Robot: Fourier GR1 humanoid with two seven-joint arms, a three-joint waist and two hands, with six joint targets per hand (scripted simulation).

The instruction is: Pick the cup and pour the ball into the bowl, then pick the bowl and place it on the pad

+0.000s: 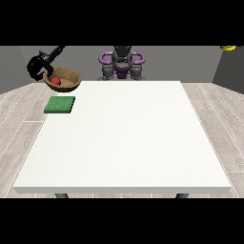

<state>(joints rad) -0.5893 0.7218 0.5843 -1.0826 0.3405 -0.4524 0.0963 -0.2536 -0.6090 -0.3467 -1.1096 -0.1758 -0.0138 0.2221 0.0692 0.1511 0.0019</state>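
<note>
Pour stage judged complete: red ball (pixel 55 81) resting inside the wooden bowl (pixel 66 76). Yellow cup partly visible in the front view; location at the upper right edge, off the table. Bowl raised off the white table (pixel 124 138), tilted slightly, carried at the view's upper left by the hand at the view's left (pixel 35 66). Hand positioned against the bowl's outer rim on the side away from the table centre, with black fingers curving round that rim; hand closed on the bowl, as far as the small figure permits a reading. Exact lie of thumb against fingers not discernible. Green pad (pixel 60 105) lying flat on the table, below the hand and a little toward the camera, near the table's left edge as viewed. Bowl apart from the pad, hanging above and just behind it; no contact between the two. Hand at the view's right not in view; only the torso and purple shoulder rings of the robot (pixel 122 64) showing at the far table edge. Progress estimate: pick of the cup, pour, and pick of the bowl all done; transport under way or nearly finished. Remaining: lowering of the bowl onto the pad, centring over the green square, release, withdrawal of the hand. Point of caution, as a judgement only: tilt of the bowl to be levelled before set-down, ball otherwise liable to roll toward the low side of the rim.
</note>
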